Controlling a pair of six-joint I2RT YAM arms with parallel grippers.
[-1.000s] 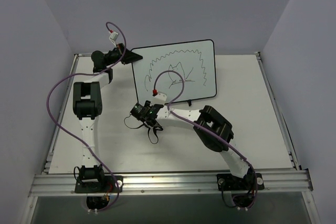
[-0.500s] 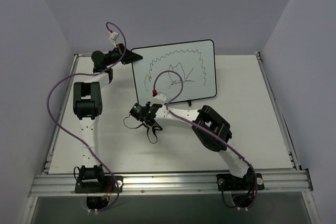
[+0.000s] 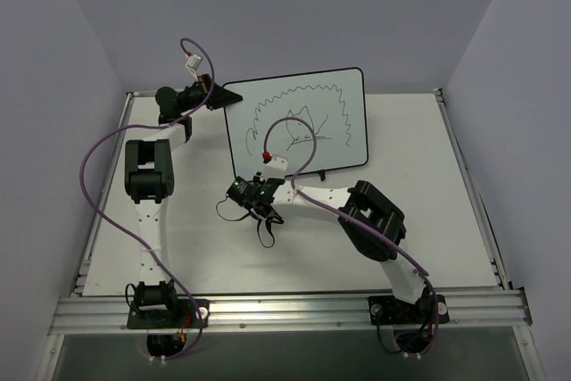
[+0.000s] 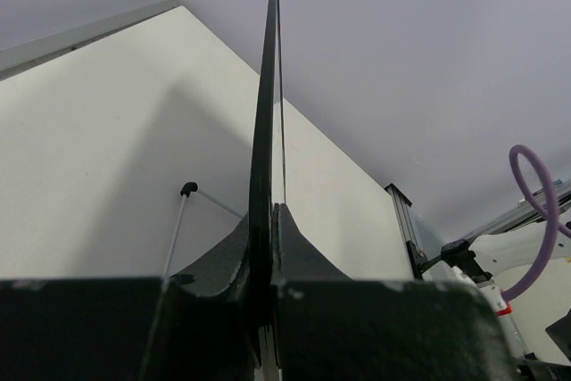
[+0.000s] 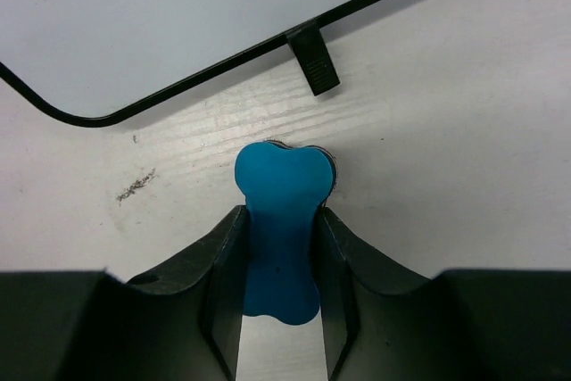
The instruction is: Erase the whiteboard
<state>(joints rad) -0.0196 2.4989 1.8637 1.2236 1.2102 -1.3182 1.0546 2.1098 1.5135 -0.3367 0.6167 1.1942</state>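
The whiteboard (image 3: 294,127) stands tilted at the back of the table, with black scribbles across its face. My left gripper (image 3: 219,95) is shut on its left edge; the left wrist view shows the board edge-on (image 4: 265,113), pinched between the fingers of the left gripper (image 4: 265,216). In front of the board my right gripper (image 3: 234,194) is low over the table. The right wrist view shows the right gripper (image 5: 282,213) shut on the waist of a blue bone-shaped eraser (image 5: 284,176), which lies flat on the table just short of the board's lower edge (image 5: 178,15).
One of the board's black feet (image 5: 312,62) rests on the table just beyond the eraser. A thin wire stand (image 4: 183,220) props the board from behind. A black cable loop (image 3: 264,231) lies by the right wrist. An aluminium rail (image 3: 285,310) runs along the near edge.
The right gripper's jaws have closed in on the blue eraser, and the right arm has shifted slightly to the right. The left arm and the board have not moved.
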